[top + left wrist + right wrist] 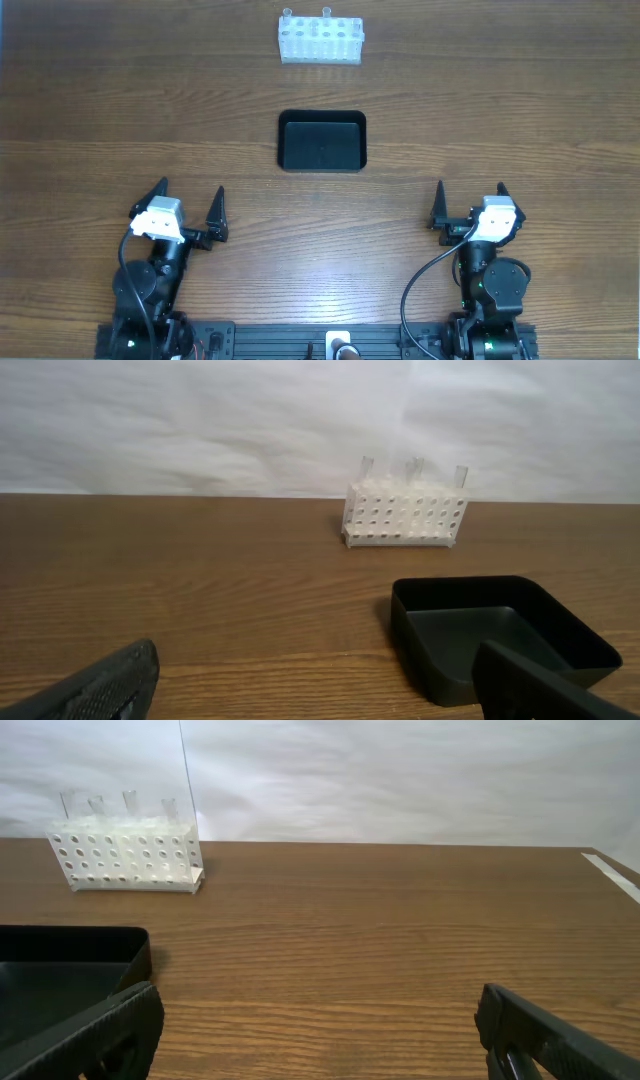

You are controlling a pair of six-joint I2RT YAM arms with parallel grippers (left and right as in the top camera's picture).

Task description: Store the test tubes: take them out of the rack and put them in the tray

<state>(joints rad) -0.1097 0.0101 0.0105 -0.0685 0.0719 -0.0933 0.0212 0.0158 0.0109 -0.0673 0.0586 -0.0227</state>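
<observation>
A white perforated rack (320,40) stands at the far middle of the wooden table, with clear test tubes (326,14) sticking up from it. The rack (404,516) and the tubes' tops (413,466) show in the left wrist view; the rack (127,857) stands far off in the right wrist view. A black tray (322,141) lies empty between the rack and the arms, also seen as the tray (497,636) and the tray (60,980). My left gripper (189,205) and right gripper (469,203) rest open near the arm bases, both apart from tray and rack.
Bare wooden tabletop surrounds the tray and rack. A white backdrop (200,420) rises behind the table's far edge. A pale strip (615,870) runs along the table's right edge in the right wrist view.
</observation>
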